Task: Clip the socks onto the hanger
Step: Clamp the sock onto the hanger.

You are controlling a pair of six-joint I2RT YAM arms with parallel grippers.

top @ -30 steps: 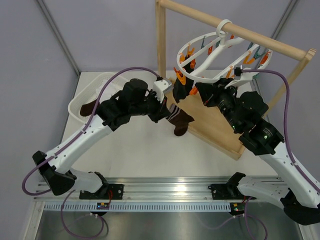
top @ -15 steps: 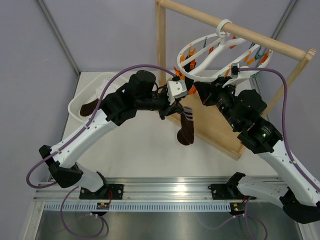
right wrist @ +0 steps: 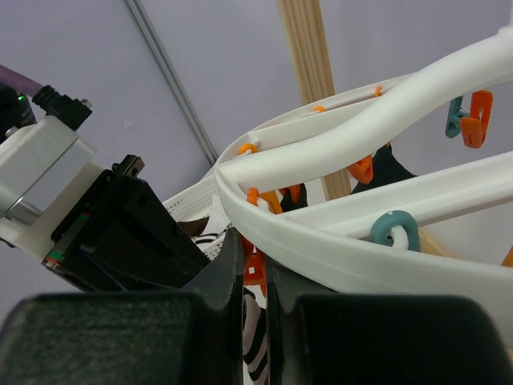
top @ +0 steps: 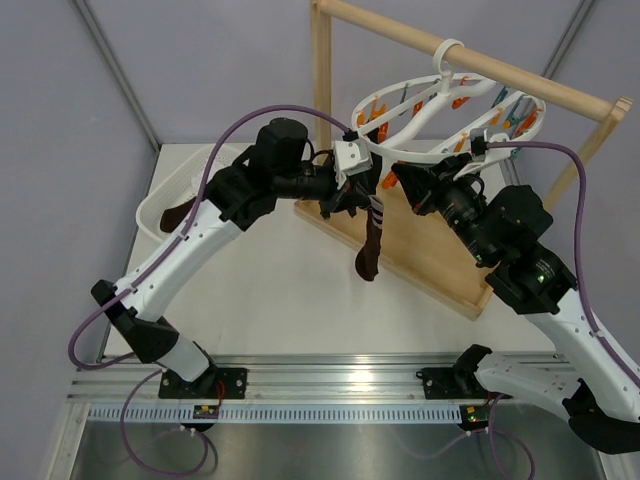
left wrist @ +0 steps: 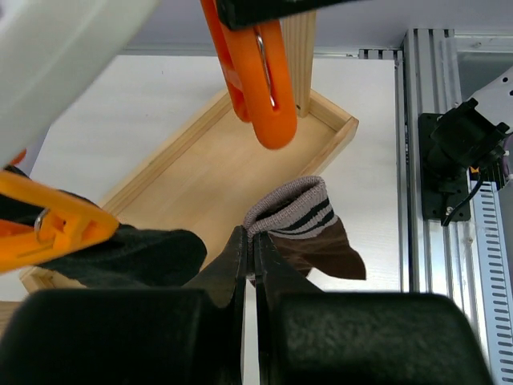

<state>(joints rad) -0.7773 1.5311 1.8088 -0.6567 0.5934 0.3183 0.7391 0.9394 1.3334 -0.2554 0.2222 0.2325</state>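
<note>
Left fingers (left wrist: 248,237) are clamped tight on the striped cuff of a brown sock (left wrist: 309,241), no gap between them at all, and the sock hangs limp from that pinch. From above you can see it dangling toe-down (top: 370,245) under the left gripper (top: 360,200), over the near lip of the wooden stand's base (top: 430,262) and clear of the counter (top: 280,290). Right above that cuff, and apart from it, hangs the orange clip (left wrist: 262,88), its lower tips held apart, nothing in it yet. The black shape gripping the top of that clip is the right gripper (right wrist: 253,247), fingers pressed close with only a sliver of the orange clip (right wrist: 256,271) showing between them, tucked just under the white ring of the hanger (right wrist: 361,228). The hanger (top: 412,125) tilts from its hook over the stand's top rail (top: 520,82), orange and teal clips strung around its rim, both arms meeting under its near edge. Off to the left in the left wrist view, a second orange clip (left wrist: 50,226) is holding a black sock (left wrist: 128,255). Back at the far left of the counter sits the white basket (top: 150,212), one dark sock (top: 180,214) draped over its rim.
</note>
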